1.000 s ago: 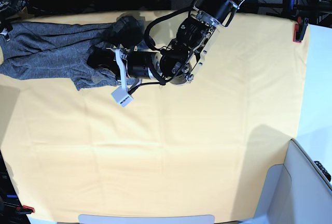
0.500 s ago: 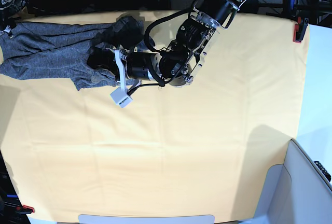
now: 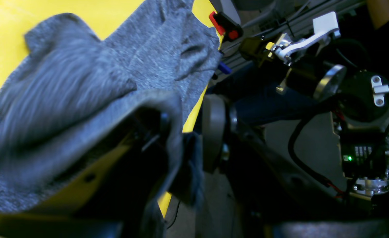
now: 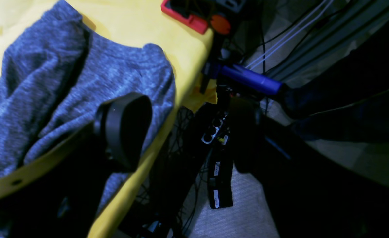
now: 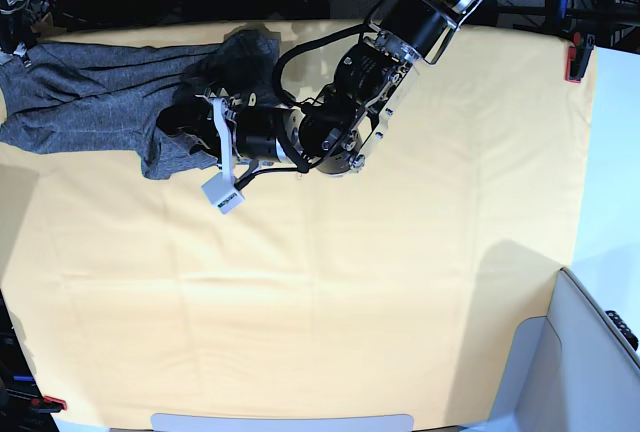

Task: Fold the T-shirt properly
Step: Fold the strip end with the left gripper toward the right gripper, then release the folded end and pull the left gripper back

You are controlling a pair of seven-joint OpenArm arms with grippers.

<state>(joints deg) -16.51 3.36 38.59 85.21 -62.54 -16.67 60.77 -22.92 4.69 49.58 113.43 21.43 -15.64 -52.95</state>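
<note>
One pincer, the left pincer (image 5: 185,124), is parting its jaws and letting the T-shirt (image 5: 90,102) drop onto the bench (image 5: 400,282) at upper left, finishing that fold.

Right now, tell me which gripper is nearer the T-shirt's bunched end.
Left. The left gripper sits in the bunched end of the T-shirt; the right gripper is at the shirt's opposite end, by the yellow cloth's edge.
</note>
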